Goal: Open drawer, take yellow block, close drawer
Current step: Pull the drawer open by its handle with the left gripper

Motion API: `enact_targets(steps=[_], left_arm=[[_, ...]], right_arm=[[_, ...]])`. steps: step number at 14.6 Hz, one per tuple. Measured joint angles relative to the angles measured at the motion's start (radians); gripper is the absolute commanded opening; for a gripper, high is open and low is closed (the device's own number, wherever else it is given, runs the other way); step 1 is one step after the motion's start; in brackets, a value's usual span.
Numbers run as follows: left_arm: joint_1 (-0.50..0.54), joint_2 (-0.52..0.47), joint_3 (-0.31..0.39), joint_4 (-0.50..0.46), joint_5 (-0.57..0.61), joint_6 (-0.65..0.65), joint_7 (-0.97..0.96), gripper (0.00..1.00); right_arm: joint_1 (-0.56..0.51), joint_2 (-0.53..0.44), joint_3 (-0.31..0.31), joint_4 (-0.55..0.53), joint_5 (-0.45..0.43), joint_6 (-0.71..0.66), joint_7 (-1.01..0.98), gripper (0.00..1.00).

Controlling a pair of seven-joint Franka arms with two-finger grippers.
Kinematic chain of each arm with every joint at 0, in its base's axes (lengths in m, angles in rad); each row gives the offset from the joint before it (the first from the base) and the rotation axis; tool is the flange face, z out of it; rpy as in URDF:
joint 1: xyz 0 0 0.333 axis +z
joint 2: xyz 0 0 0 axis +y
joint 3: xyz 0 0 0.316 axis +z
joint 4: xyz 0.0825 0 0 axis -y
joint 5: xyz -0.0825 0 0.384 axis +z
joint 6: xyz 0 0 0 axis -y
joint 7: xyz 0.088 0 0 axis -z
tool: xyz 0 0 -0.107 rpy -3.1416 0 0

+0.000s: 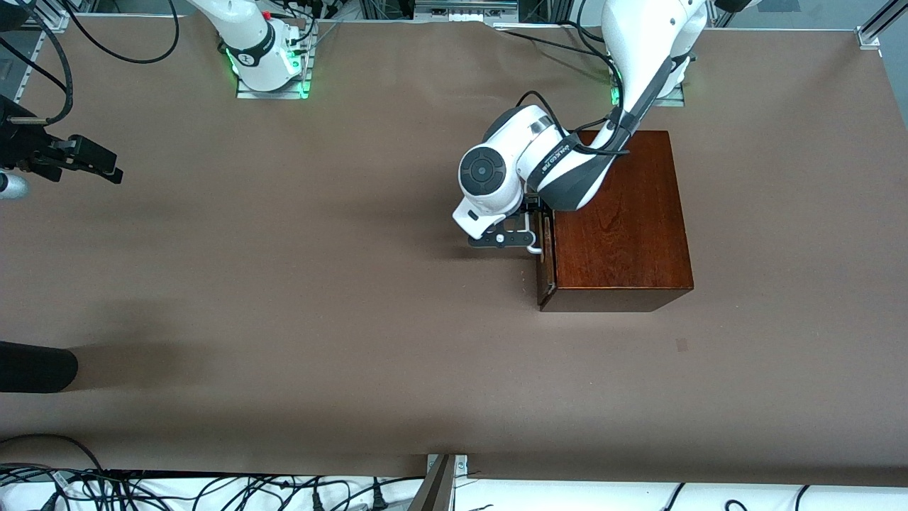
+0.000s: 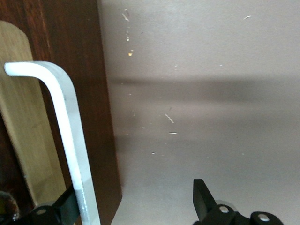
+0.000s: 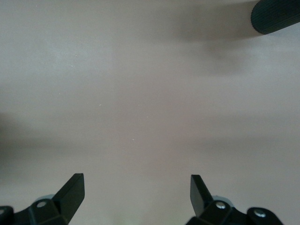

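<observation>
Left end effector (image 2: 136, 206) straddles the drawer's white handle (image 2: 65, 136), fingers spread.

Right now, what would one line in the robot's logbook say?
left gripper: jaws open around white U-shaped bar handle | dark mahogany drawer: barely open | small yellow block: unseen | right gripper: open, waiting over table

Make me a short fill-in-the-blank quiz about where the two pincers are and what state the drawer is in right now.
1. The left pincer is at the drawer's white ____.
2. Its fingers are ____, one either side of the handle.
3. The drawer of the box is almost ____.
4. The right pincer waits, open, over the bare ____.

Missing words: handle; open; shut; table
</observation>
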State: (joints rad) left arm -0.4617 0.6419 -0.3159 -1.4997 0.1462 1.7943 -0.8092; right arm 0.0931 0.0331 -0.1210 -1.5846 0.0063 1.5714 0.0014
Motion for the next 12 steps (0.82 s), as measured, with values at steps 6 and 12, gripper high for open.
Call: enact_targets(steps=[6,12], left_arm=[[-0.049,0.027,0.001,0.038,0.000,0.017,-0.053,1.00],[-0.101,0.076,0.007,0.116,0.002,0.013,-0.078,1.00]], right_arm=[[0.000,0.000,0.000,0.000,0.000,0.000,0.000,1.00],[0.000,0.000,0.000,0.000,0.000,0.000,0.000,1.00]])
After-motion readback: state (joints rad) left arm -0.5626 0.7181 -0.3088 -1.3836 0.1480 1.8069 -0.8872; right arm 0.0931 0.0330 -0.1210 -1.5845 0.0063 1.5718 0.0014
